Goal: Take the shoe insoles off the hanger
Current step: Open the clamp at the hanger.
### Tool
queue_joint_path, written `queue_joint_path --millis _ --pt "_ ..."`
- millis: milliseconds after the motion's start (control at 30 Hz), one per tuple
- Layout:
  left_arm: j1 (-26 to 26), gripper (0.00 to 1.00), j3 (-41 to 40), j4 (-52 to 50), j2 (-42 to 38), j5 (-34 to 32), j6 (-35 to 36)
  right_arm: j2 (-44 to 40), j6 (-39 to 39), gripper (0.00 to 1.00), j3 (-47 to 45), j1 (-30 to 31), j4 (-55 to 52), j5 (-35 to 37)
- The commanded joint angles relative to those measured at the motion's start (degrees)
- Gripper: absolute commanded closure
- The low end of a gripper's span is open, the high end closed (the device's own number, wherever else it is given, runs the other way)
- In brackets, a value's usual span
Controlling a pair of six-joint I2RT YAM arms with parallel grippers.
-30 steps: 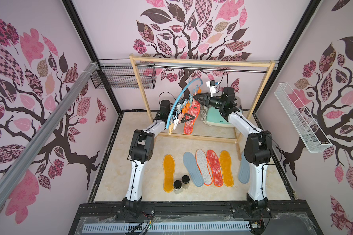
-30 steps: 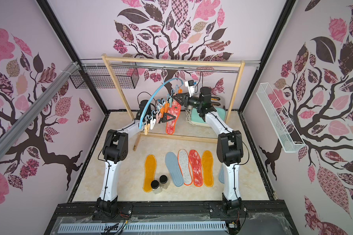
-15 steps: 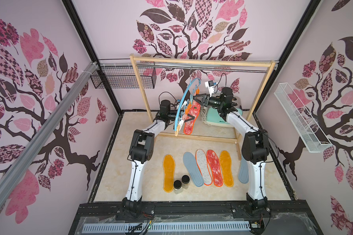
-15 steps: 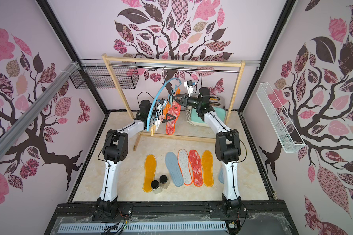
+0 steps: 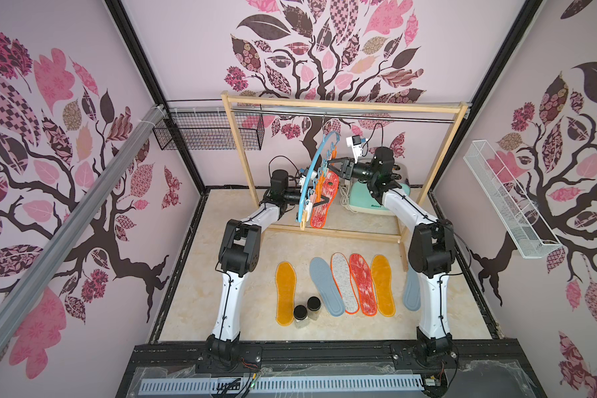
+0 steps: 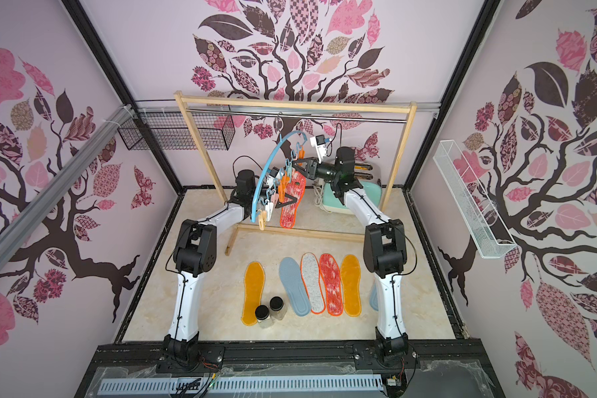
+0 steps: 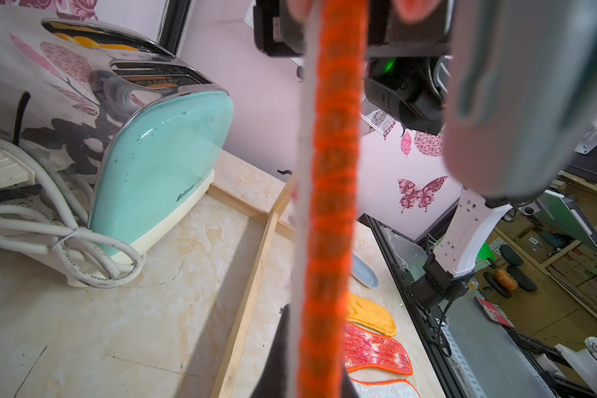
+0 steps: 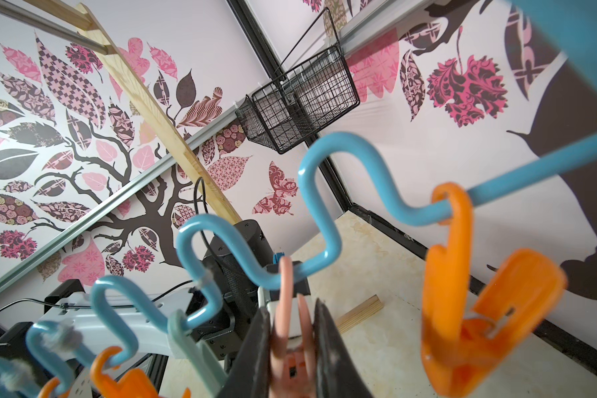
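The light blue hanger (image 5: 310, 179) (image 6: 265, 179) hangs edge-on from the rail. One red-white insole (image 5: 322, 206) (image 6: 291, 206) still hangs from it. My left gripper (image 5: 319, 200) (image 6: 287, 200) is shut on that insole, whose orange edge (image 7: 331, 206) runs between its dark fingers (image 7: 276, 361). My right gripper (image 5: 330, 164) (image 6: 295, 162) is shut on a pink clothespin (image 8: 292, 327) hooked on the wavy bar (image 8: 321, 220). Several insoles lie on the floor: yellow (image 5: 285, 293), grey-blue (image 5: 325, 286), speckled (image 5: 343, 282), red (image 5: 362, 284), yellow (image 5: 382, 284), grey-blue (image 5: 411, 289).
A mint toaster (image 5: 376, 200) (image 7: 159, 162) with a coiled cord stands behind the wooden frame (image 5: 342, 103). Two black-lidded jars (image 5: 306, 312) stand by the left yellow insole. A black wire basket (image 5: 207, 131) and a white one (image 5: 507, 200) hang on the walls. Orange clothespins (image 8: 462, 310) hang beside the pink one.
My right gripper's jaws have closed onto the pink clothespin. The hanger has swung round to stand more edge-on, and my left arm has stayed still with the insole.
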Motion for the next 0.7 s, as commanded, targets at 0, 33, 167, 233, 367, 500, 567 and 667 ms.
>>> queue_joint_path --millis 0,33,167,233,367,500,567,667 --pt "0.32 1.0 -2.79 -4.7 -3.06 -1.89 4.03 1.41 -0.31 0.88 2.76 0.24 -0.4 1.55" --pt "0.36 1.0 -3.77 -7.08 -4.09 -2.7 6.11 1.44 -0.29 0.88 2.78 0.24 -0.46 1.77" --pt "0.72 1.0 -6.12 -18.85 -7.61 -6.04 14.67 1.15 -0.6 0.88 2.4 0.24 -1.09 2.45" --pt "1.0 1.0 -7.61 -21.66 -9.13 -8.04 16.33 1.05 -0.98 0.88 2.04 0.19 -1.34 2.7" --pt "1.2 1.0 -12.32 -21.7 -12.68 -11.06 16.22 1.12 -2.12 0.88 1.88 0.15 -2.82 3.62" --pt "2.04 1.0 -17.01 -22.88 -16.51 -15.44 16.51 1.01 -3.23 0.87 1.94 0.12 -4.5 4.16" --pt "2.81 1.0 -18.97 -24.87 -18.28 -17.97 17.26 0.85 -3.93 0.86 1.58 0.11 -5.35 4.43" --pt "3.69 1.0 -22.36 -25.87 -20.97 -21.53 17.0 0.61 -4.84 0.86 1.11 0.06 -6.33 4.95"
